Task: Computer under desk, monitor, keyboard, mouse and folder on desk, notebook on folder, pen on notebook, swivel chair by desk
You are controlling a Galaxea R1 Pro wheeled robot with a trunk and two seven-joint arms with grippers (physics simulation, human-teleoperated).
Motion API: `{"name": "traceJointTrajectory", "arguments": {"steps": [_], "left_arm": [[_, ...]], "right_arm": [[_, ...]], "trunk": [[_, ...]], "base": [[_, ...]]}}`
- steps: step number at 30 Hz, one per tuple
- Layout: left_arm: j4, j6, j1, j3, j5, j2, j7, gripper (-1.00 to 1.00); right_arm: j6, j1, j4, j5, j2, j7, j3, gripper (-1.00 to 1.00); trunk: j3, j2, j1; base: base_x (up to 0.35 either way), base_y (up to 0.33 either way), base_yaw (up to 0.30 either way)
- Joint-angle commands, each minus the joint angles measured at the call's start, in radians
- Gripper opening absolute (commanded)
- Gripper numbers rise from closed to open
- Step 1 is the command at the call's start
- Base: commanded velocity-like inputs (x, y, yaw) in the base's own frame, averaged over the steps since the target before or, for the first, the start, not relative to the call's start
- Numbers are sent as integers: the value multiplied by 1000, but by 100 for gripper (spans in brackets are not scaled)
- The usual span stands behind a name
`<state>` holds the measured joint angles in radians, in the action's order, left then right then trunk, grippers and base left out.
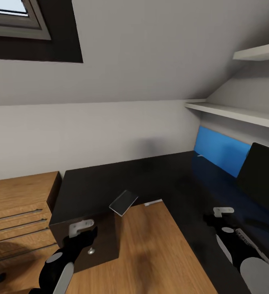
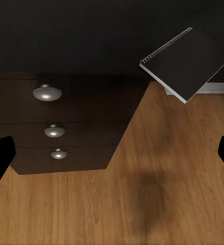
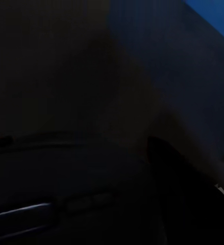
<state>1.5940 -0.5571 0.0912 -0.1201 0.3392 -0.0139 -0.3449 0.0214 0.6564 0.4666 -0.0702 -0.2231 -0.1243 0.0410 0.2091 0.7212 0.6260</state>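
Your left gripper [image 1: 82,228] hangs with its fingers spread wide and empty before the desk [image 1: 122,179] drawers, below the notebook [image 1: 124,202] jutting tilted over the desk's edge. Your right gripper [image 1: 223,211] hovers over the dark top; whether it is spread or closed cannot be told. The folder [image 1: 220,153] is not in view.

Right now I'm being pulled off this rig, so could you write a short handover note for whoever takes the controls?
Left gripper: open, empty, over the floor by the drawer unit.
Right gripper: above the desk; open or shut unclear.
Notebook: tilted at the desk's inner edge.
Folder: not in view.
Done: monitor on desk.
Left: find folder and lay it on the desk, notebook on top; check the rest.
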Motion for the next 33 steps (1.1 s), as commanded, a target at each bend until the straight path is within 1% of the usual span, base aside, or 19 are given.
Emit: {"name": "traceJointTrajectory", "arguments": {"steps": [1,2,4,5,6,9,11,13,18,20,26,27,33], "left_arm": [[1,-3,1,-1,11,0,-9,100],[0,-4,1,-1,10,0,-9,100],[-1,-4,1,-1,10,0,-9,100],[-1,-4,1,-1,9,0,-9,100],[-2,-4,1,-1,9,0,-9,100],[-2,-4,1,-1,10,0,-9,100],[-2,-4,1,-1,10,0,-9,100],[-2,-4,1,-1,10,0,-9,100],[-2,-4,1,-1,11,0,-9,100],[-2,-4,1,-1,11,0,-9,100],[-2,-4,1,-1,11,0,-9,100],[-2,-4,1,-1,11,0,-9,100],[-1,-4,1,-1,12,0,-9,100]], "right_arm": [[2,6,-8,-7,-1,-1,3,-100],[-2,56,-88,-8,-4,-1,3,-100],[-5,72,-112,-7,-4,-1,4,-100],[-22,86,-130,-8,-3,-3,5,-100],[-33,88,-132,-8,-3,-4,5,-100],[-113,110,-136,-6,-4,-9,7,-100],[-151,118,-135,-6,-5,-10,9,-100],[-165,121,-134,-5,-5,-14,9,-100],[-192,124,-134,3,-5,-103,11,-100],[-205,124,-134,8,-5,-118,11,-100],[-242,124,-134,13,-7,-134,13,-100],[-314,124,-131,13,-7,-136,13,-100],[-330,124,-129,13,-5,-135,12,-100]], "trunk": [[2,1,1],[2,1,1],[2,1,1],[2,1,1],[2,1,1],[2,1,1],[2,1,1],[2,1,1],[2,1,1],[2,1,1],[2,1,1],[2,1,1],[2,1,1]], "base": [[227,-77,0],[130,-61,0],[86,-40,0],[14,-7,0],[7,-3,0],[146,-2,0],[260,-28,0],[242,-37,0],[61,-9,0],[15,-2,0],[4,-1,0],[0,0,0],[0,0,0]]}}
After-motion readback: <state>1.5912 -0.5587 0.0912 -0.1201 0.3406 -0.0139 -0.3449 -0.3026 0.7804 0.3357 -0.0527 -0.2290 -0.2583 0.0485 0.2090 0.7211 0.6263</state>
